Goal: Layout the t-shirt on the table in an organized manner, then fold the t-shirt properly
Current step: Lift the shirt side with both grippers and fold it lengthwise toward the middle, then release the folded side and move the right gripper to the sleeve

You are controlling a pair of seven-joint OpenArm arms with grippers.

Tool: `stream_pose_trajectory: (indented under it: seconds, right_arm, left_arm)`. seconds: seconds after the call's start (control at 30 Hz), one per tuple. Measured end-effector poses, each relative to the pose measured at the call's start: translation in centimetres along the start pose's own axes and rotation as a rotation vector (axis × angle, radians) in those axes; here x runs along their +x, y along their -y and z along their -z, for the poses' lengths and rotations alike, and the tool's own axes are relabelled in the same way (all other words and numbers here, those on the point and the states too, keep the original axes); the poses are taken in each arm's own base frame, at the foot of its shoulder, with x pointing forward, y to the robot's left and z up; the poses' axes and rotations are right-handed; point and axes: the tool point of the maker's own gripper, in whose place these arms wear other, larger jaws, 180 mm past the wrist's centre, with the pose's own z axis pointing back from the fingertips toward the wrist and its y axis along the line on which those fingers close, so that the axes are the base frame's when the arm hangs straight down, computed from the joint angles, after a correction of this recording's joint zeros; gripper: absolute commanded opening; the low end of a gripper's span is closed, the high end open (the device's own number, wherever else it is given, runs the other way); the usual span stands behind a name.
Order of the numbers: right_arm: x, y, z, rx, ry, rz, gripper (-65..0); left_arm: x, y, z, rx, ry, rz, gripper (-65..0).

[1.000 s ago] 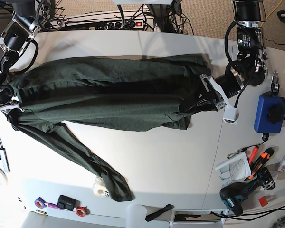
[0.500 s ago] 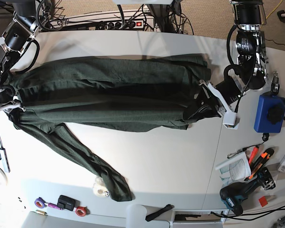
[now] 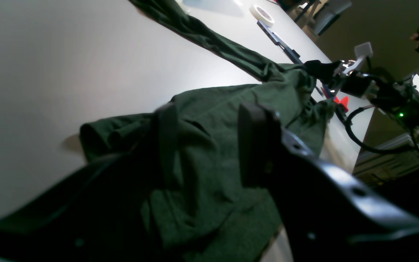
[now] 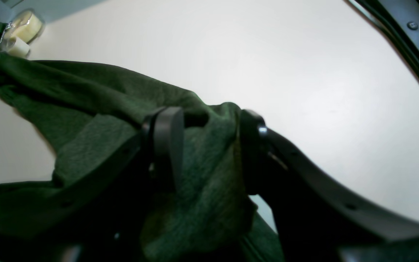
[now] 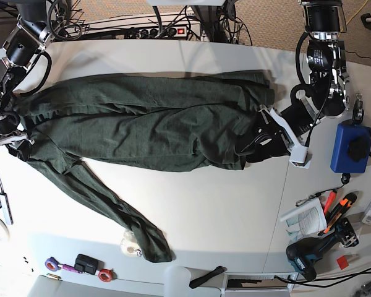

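Note:
The dark green t-shirt [image 5: 142, 127] lies spread lengthwise across the white table [image 5: 222, 210]. One long sleeve [image 5: 120, 213] trails toward the front edge. My left gripper [image 5: 255, 143] is raised over the shirt's right end. In the left wrist view this gripper [image 3: 209, 123] is open, with slack cloth [image 3: 198, 163] lying between the parted fingers [image 3: 256, 145]. My right gripper [image 5: 11, 137] is at the shirt's left end. Seen from the right wrist, it [image 4: 209, 127] also stands open, with a loose ridge of cloth [image 4: 86, 105] between its fingers [image 4: 167, 134].
A blue pouch [image 5: 349, 145] lies right of the left arm. A drill [image 5: 315, 250], orange-handled tools [image 5: 337, 209] and papers [image 5: 303, 219] sit at the front right. A tape roll [image 5: 131, 247] lies by the sleeve's end. Cables and a power strip [image 5: 154, 31] line the back.
Both grippers went from shut on the shirt's ends to open. The stretched, lifted cloth has dropped and settled flatter on the table.

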Motion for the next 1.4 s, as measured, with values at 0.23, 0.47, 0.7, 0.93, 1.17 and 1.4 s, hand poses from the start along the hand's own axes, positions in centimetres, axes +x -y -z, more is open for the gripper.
stream_pose_trajectory:
  seconds: [0.23, 0.47, 0.7, 0.93, 1.17, 1.4]
  right_arm:
    - [0.0, 0.0, 0.0, 0.0, 0.0, 0.0, -34.5]
    - [-0.7, 0.1, -0.1, -0.002, -0.045, -0.004, -26.8]
    - [1.6, 1.1, -0.5, -0.023, 0.039, -0.023, -26.8]
    - [1.3, 3.8, -0.7, -0.176, 0.022, -0.064, -26.8]
    - [1.2, 6.8, -1.5, -0.347, 0.001, -0.118, -26.8]
    - [4.7, 7.9, -1.6, -0.447, 0.107, -0.173, -26.8]
  left_arm:
    - [0.3, 0.0, 0.0, 0.0, 0.016, 0.0, -36.9]
    - [0.5, 0.0, 0.0, 0.0, 0.025, 0.0, -36.9]
    - [0.5, 0.1, 0.1, -0.003, 0.031, -0.005, -36.9]
    - [0.5, 1.7, 1.7, -0.036, 0.088, -0.059, -36.9]
    - [0.5, 2.9, 2.9, -0.063, 0.121, -0.096, -36.9]
    - [-1.6, 4.0, 4.2, -0.078, 0.029, -0.052, -36.9]
